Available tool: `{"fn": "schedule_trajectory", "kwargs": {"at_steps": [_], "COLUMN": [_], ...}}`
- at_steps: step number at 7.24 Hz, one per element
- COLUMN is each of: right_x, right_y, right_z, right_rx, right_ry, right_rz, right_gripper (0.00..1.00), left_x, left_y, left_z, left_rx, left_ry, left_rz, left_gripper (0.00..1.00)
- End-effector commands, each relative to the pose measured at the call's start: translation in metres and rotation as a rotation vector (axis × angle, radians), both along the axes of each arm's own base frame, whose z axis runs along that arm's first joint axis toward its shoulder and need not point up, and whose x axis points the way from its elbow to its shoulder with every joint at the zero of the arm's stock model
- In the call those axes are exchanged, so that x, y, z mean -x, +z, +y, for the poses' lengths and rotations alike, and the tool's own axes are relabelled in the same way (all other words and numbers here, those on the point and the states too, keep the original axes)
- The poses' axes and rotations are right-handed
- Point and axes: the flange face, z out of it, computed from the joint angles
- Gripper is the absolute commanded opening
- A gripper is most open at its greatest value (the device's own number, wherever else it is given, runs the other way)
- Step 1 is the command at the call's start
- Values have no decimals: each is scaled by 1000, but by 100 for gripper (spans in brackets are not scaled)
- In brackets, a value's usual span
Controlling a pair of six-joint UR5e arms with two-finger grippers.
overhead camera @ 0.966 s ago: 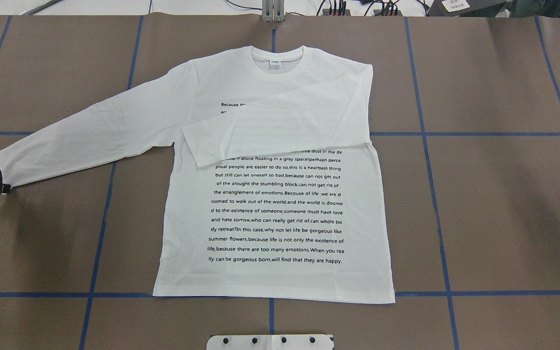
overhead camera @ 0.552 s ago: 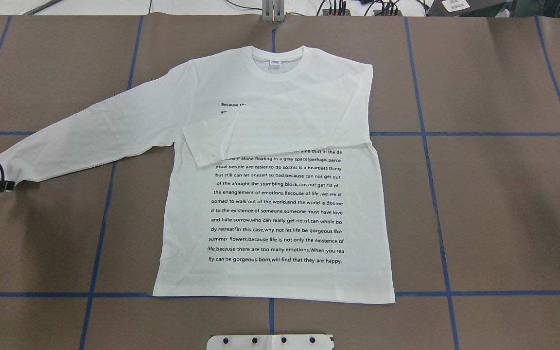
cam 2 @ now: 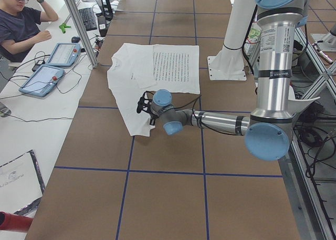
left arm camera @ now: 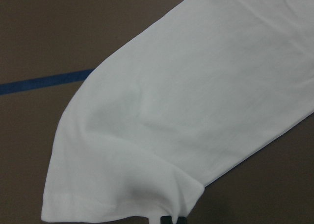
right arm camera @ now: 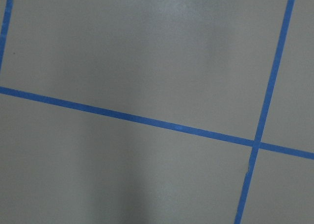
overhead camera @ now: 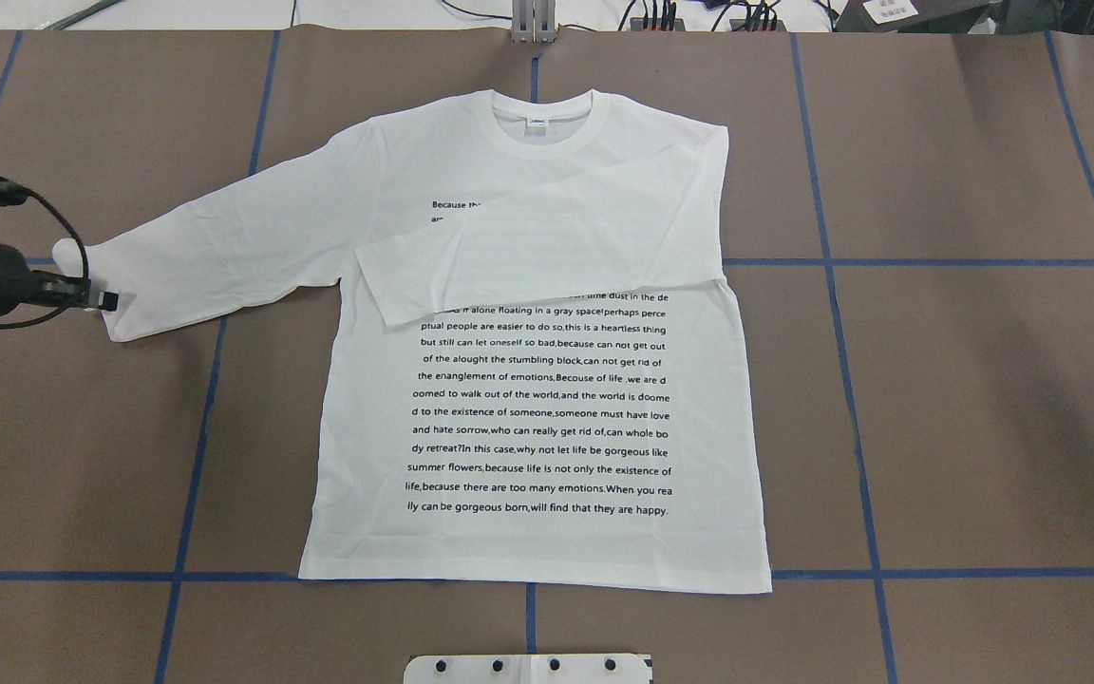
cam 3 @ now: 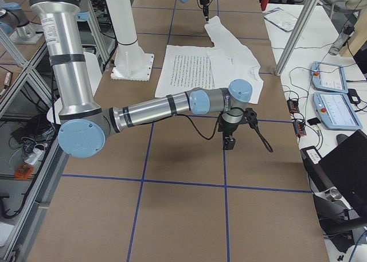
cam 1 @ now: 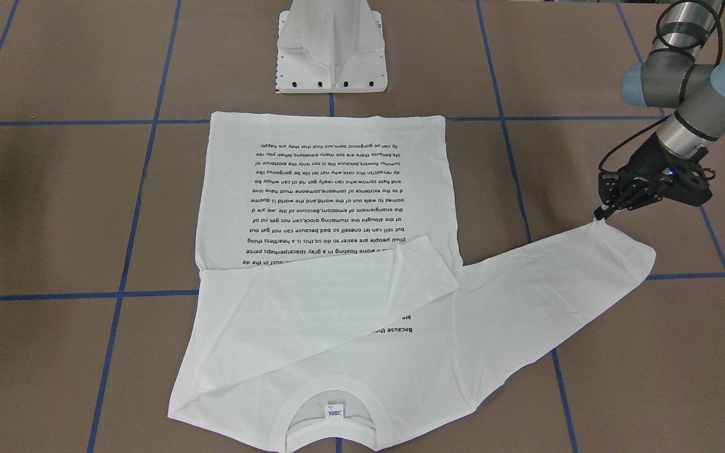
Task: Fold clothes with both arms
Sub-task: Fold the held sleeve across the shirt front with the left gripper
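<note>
One T-shirt (overhead camera: 528, 541), printed "they are happy"

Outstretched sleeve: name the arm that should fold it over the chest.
Left. The left gripper pinches the cuff of that sleeve, while the right gripper hangs over the table, off the far side of the shirt.

T-shirt (overhead camera: 528, 427) on table (overhead camera: 936, 427), pedestal (overhead camera: 528, 668) near its hem
</note>
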Motion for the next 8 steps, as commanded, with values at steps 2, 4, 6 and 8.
{"fn": "schedule_trajectory", "kwargs": {"at_steps": [2,4,6,8], "right_x": [1,0,-3,-8], "right_y": [-2,-3,-3,-1], "right_z": [0,-1,-1,0], "right_rx": [3,3,3,7], "right_ry": [2,6,10,18], "right_rz": [-13,-15,-16,-16], "right_gripper": [100,100,100,100], "left_x": [-68,-112,-152,-212], "left_y": [-165,-242,-309,-366], "left_z": [-94,-136,-144,-123], "left_rx": [139,274,292,348], "left_ry": [-14,-89,-80,-62], "left_rz": [-53,-7,40,92], "left_gripper": [0,0,0,0]}}
